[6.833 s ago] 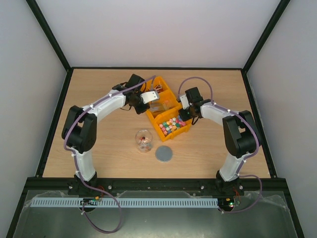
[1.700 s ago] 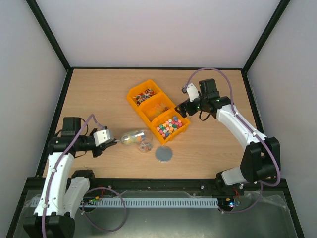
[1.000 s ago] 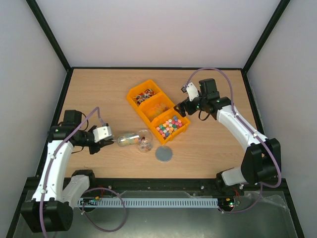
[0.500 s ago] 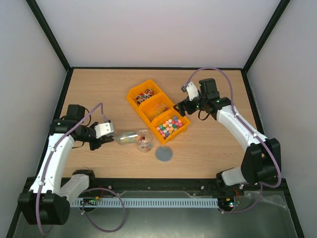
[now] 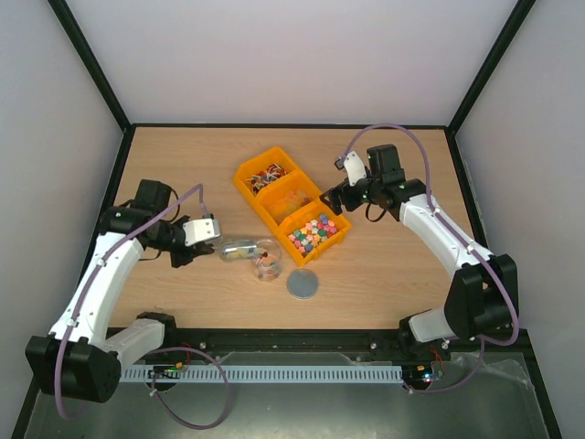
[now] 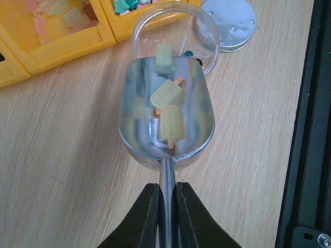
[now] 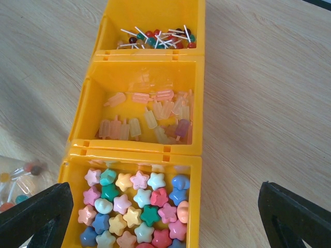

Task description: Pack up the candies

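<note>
Scoop [image 6: 166,129], its handle pinched between the left fingers [image 6: 142,219], now brought across to the mouth of the jar [image 6: 204,49] with three pale candies [image 6: 166,94] aboard, ready for tipping in; right fingers [image 7: 36,209] spread over the yellow bins [image 7: 150,147].

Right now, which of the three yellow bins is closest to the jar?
The star-candy bin, at the row's near end beside the clear jar. The popsicle-candy bin sits in the middle; the lollipop bin lies farthest.
</note>
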You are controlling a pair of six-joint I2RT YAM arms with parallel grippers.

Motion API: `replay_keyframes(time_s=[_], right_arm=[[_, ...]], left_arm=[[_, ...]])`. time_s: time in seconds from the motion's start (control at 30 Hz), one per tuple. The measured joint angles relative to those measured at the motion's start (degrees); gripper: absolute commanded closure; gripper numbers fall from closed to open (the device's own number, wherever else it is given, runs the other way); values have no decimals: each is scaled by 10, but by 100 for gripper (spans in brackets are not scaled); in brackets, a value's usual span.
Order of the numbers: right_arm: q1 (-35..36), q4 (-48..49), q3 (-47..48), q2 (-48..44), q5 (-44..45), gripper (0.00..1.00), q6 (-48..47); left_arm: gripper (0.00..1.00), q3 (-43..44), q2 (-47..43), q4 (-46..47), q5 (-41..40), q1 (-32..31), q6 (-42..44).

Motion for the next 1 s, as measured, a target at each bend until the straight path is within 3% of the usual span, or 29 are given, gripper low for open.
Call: replay_keyframes(time_s=[0.57, 1.0], right_arm=[[0, 0, 0, 16, 2, 1, -2], [0, -10, 0, 48, 29, 1, -36]], left_arm=[[98, 53, 23, -13, -68, -64, -14], [98, 85, 31, -38, -105, -67, 9]])
